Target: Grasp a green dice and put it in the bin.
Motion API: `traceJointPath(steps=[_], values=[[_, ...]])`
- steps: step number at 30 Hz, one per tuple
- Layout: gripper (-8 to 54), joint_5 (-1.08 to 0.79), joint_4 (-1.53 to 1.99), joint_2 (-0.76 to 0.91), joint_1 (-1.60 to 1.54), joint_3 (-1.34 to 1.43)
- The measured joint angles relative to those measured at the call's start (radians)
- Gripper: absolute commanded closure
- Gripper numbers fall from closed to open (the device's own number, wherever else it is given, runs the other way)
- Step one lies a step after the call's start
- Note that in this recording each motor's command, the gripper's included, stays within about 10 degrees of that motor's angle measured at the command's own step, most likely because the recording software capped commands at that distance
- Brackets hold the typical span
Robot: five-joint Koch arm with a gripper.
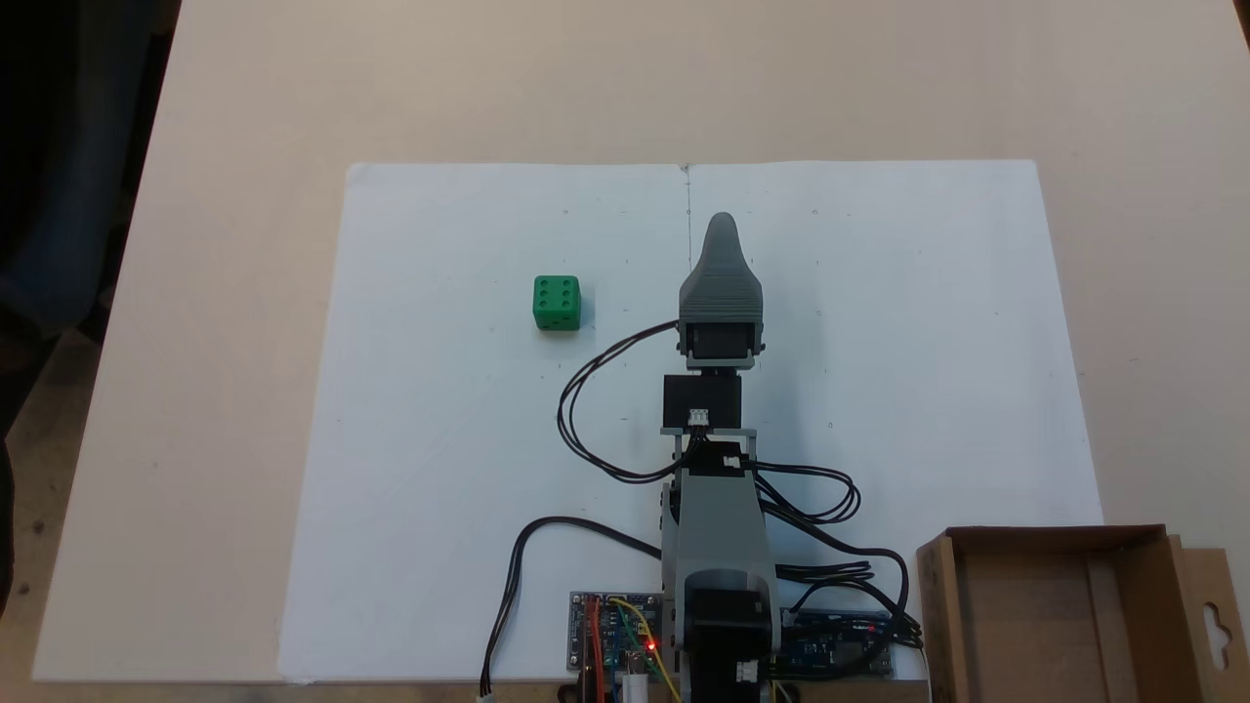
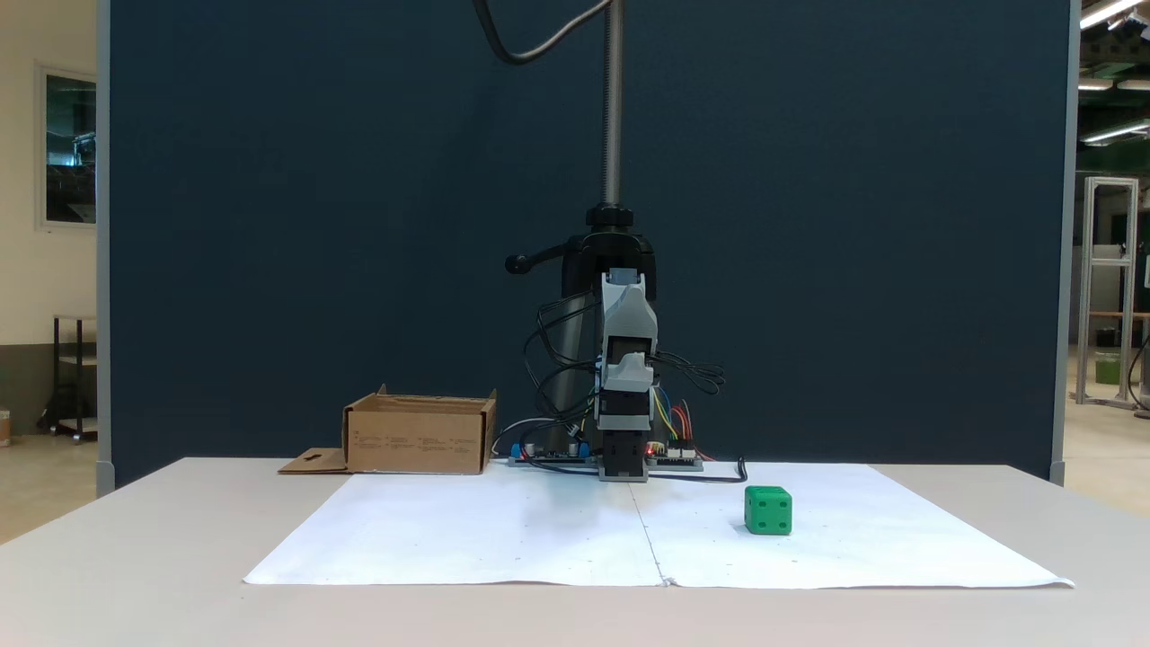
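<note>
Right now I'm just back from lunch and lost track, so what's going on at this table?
Nothing is being handled yet. The arm's claw is off the green dice, which sits alone on the white paper, to the claw's left in the view from above. The cardboard bin stands by the arm's base and looks empty. Whether the claw is open is not clear from these angles.

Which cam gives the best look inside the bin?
The fixed view from above: the bin sits at the lower right corner, its brown floor visible between the walls, nothing in it, slotted flap at right. The frame edge crops it. The other fixed view shows the outer wall side-on, not the inside.
</note>
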Motion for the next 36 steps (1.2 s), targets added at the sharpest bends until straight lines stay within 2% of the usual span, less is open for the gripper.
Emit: traceJointPath(steps=[8, 36], values=[[2.5, 0.006, 0.509, 0.000, -0.064, -0.002], [2.5, 0.006, 0.506, 0.000, -0.043, 0.000]])
